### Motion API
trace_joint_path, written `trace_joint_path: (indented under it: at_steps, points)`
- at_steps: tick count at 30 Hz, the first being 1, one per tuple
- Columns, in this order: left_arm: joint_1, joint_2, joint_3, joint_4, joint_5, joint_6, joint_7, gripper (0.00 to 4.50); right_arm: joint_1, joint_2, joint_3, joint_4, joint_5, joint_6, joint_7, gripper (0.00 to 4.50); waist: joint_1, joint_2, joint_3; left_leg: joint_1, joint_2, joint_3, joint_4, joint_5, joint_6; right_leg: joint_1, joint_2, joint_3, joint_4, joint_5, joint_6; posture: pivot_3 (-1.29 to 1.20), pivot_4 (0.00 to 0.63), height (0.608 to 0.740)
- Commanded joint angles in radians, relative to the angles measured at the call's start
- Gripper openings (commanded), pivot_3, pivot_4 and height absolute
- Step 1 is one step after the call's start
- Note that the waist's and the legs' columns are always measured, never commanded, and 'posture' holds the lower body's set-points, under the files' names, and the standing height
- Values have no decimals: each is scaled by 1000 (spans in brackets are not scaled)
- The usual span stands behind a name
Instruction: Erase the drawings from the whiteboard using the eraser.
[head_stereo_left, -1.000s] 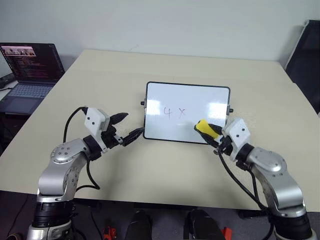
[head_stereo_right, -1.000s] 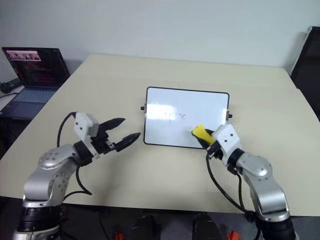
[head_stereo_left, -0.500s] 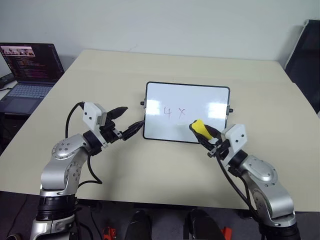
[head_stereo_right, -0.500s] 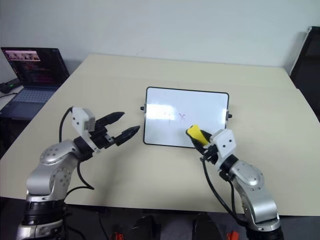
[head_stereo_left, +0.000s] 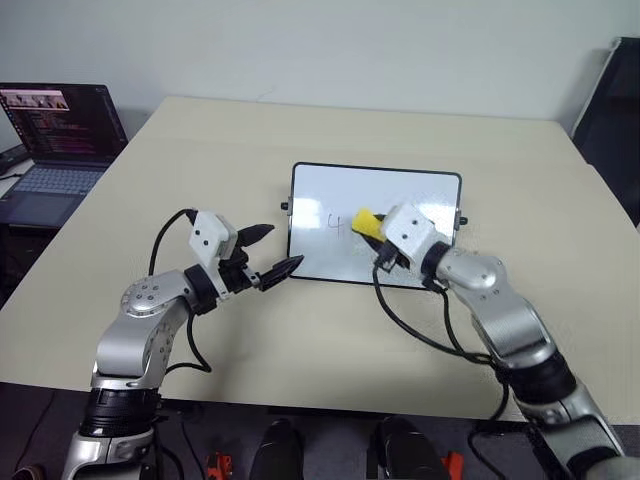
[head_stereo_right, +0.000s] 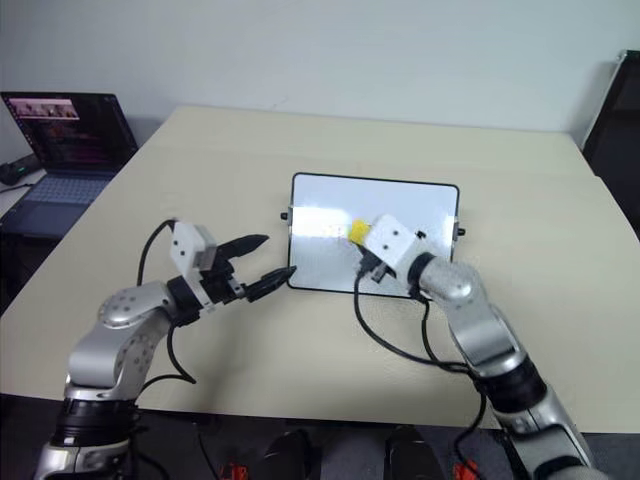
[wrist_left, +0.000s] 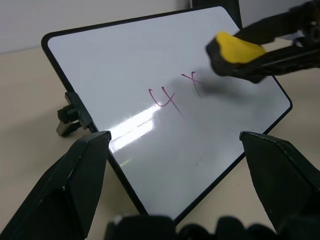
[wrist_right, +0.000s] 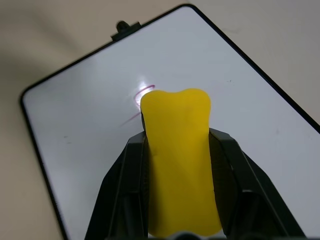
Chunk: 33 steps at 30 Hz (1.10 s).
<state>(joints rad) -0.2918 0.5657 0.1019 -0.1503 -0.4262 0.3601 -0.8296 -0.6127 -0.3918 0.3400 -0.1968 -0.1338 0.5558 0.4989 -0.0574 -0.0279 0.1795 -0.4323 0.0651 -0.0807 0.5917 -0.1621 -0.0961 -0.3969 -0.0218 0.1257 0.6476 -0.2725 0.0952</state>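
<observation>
The whiteboard lies on the table's middle, black-framed with small knobs on its short sides. The drawings, a thin reddish "4 x", sit near its centre. My right gripper is shut on the eraser, a yellow block, and holds it over the board just right of the "x". In the right wrist view the eraser covers part of the marks; whether it touches the board I cannot tell. My left gripper stands open at the board's near left corner, with nothing between its fingers.
An open laptop stands on a lower surface off the beige table's left edge. A dark chair is at the far right. Bare tabletop surrounds the board on all sides.
My right gripper has carried the eraser from the board's near right corner leftward and farther in, to the written marks, rolling as it went. The left gripper has stayed by the near left corner.
</observation>
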Motion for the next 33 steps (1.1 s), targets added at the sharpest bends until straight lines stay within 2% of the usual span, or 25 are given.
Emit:
trace_joint_path:
  at_steps: [1,5,9,11,13,18,21,29,31,33]
  points:
    - [-18,9,-7,-25,1,-19,-13,4500,-75,17,8,104,-47,-17,-24,1300,1,0,0,0,0,0,0,0,0,0,0,0,0,0,0,0,150,740]
    - [-16,7,-18,-39,0,-17,-17,4500,-123,-3,35,204,-82,-28,10,1300,0,0,0,0,0,0,0,0,0,0,0,0,0,0,0,0,150,740]
    - [-8,11,-21,-46,0,-17,-18,4500,-85,-80,101,145,-58,21,186,1300,2,0,0,0,0,0,0,0,0,0,0,0,1,0,0,0,150,740]
    - [-6,12,-21,-46,0,-18,-20,4500,-72,-99,112,120,-56,35,223,1300,1,0,0,0,0,0,1,0,0,1,0,0,0,-2,-3,0,150,740]
    - [-6,12,-21,-45,-1,-17,-21,4500,-75,-92,103,123,-67,33,214,1300,0,0,0,1,0,0,1,0,0,1,0,0,1,-2,-3,0,150,740]
    - [-6,12,-24,-45,-1,-17,-26,4500,-147,-52,38,235,-139,-49,32,1300,-2,0,0,2,0,0,2,1,0,1,0,0,3,-1,-4,0,150,740]
    - [-6,12,-24,-45,-1,-17,-28,4500,-145,-56,37,249,-137,-50,46,1300,2,0,0,2,0,0,2,1,1,1,0,0,3,1,-4,0,150,740]
    - [-4,9,-24,-46,0,-19,-32,4500,-52,-124,96,144,-115,29,250,1300,0,-1,0,2,0,0,1,1,1,2,0,0,1,0,-4,0,150,740]
    - [-2,9,-24,-46,0,-19,-33,4500,-55,-124,90,152,-137,8,235,1300,0,-1,0,2,0,0,2,1,1,2,0,0,1,0,-4,0,150,740]
    - [-2,9,-25,-46,-1,-17,-35,4500,-92,-105,61,197,-173,-46,149,1300,-1,-1,0,2,0,0,2,1,1,2,0,0,2,1,-4,0,150,740]
